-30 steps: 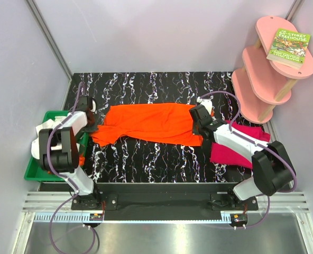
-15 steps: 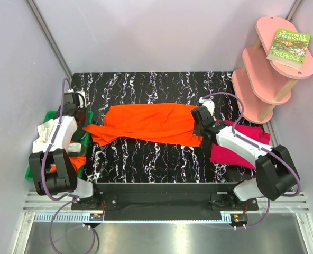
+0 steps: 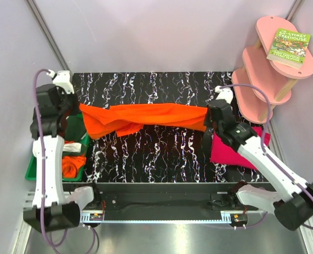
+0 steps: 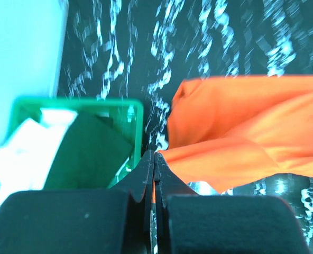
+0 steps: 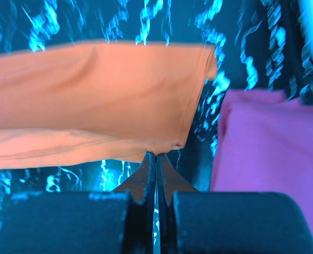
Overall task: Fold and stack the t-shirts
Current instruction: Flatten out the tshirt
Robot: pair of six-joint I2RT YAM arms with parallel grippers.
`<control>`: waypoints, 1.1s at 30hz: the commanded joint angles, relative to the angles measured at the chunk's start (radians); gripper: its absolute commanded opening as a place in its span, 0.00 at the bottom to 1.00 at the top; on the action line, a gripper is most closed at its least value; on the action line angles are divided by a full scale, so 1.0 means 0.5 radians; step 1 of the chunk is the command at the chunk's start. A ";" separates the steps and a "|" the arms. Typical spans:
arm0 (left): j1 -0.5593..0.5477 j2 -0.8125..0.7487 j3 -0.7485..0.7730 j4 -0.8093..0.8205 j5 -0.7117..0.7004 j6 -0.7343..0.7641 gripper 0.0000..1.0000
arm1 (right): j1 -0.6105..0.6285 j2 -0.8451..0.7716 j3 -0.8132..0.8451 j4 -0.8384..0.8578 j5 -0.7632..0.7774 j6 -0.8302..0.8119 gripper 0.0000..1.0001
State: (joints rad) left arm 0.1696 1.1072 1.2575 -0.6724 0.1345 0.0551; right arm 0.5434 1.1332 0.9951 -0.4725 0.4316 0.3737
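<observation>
Table (image 3: 162,159): black top with white veining. Both arms reach out over it from the near edge.

Orange t-shirt (image 3: 146,117): stretched in a long band across the middle of the table, from the left edge to beside the magenta t-shirt. It is held at both ends. The cloth is bunched and folded over toward the left end and smoother on the right.

Pink shelf (image 3: 262,74): tiered, standing at the far right corner.

Magenta t-shirt (image 3: 230,153): lies flat by the right edge, partly under my right arm, just beside the orange shirt's right end. I cannot tell whether the two touch.

Green bin (image 3: 29,172): sits on the left end of the table and holds a white t-shirt (image 4: 24,148), a dark green t-shirt (image 4: 82,153) and another orange one (image 3: 72,164).

Left gripper (image 4: 154,156): jaws pressed together, pinching the orange shirt's left hem, high above the table.

Right gripper (image 5: 156,154): jaws pressed together, nipping the shirt's right corner at its lower hem.

Book (image 3: 288,46): green cover, lying on the top tier of the shelf.
</observation>
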 commanded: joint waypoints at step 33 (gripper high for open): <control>0.001 -0.972 0.795 -0.318 -0.066 -0.070 0.00 | 0.018 -0.453 1.204 -0.687 0.290 -0.505 0.00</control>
State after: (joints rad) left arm 0.1696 0.5945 1.6535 -0.8215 0.1413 0.0357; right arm 0.5453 0.8616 1.6001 -0.8619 0.5419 0.1593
